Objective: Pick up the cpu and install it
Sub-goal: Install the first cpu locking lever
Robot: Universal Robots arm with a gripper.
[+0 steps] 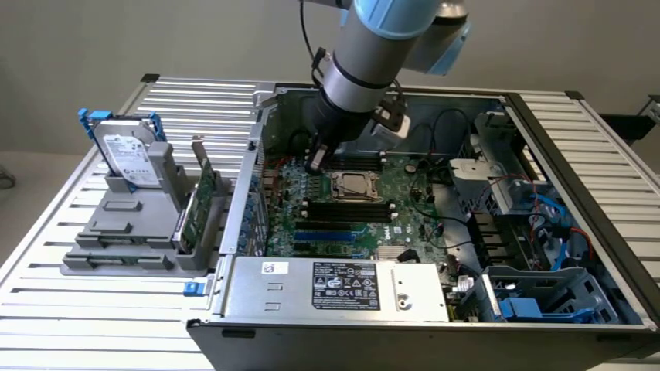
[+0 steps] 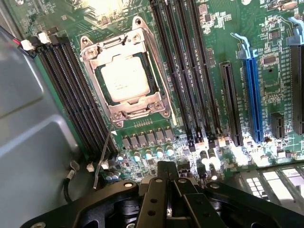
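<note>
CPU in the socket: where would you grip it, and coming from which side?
Probably straight from above. The cpu lies flat, with the metal socket frame boxing in all four sides, so only its silvery top shows. Pinch two opposite edges of that top, inside the frame's window. A sideways approach looks blocked.

Little can be read letter for letter. The black label (image 1: pixel 345 284) on the power supply (image 1: pixel 263 301) carries rows of white print and small signs, all illegible, and a white sticker (image 1: pixel 275 268) beside it bears a dark mark. The white label (image 1: pixel 126 151) on the hard drive (image 1: pixel 160 166) shows print too fine to read. A white mark (image 1: pixel 409 234) on the motherboard (image 1: pixel 356 232) reads "DELL". The cpu (image 2: pixel 124 79) top shows no legible print.
</note>
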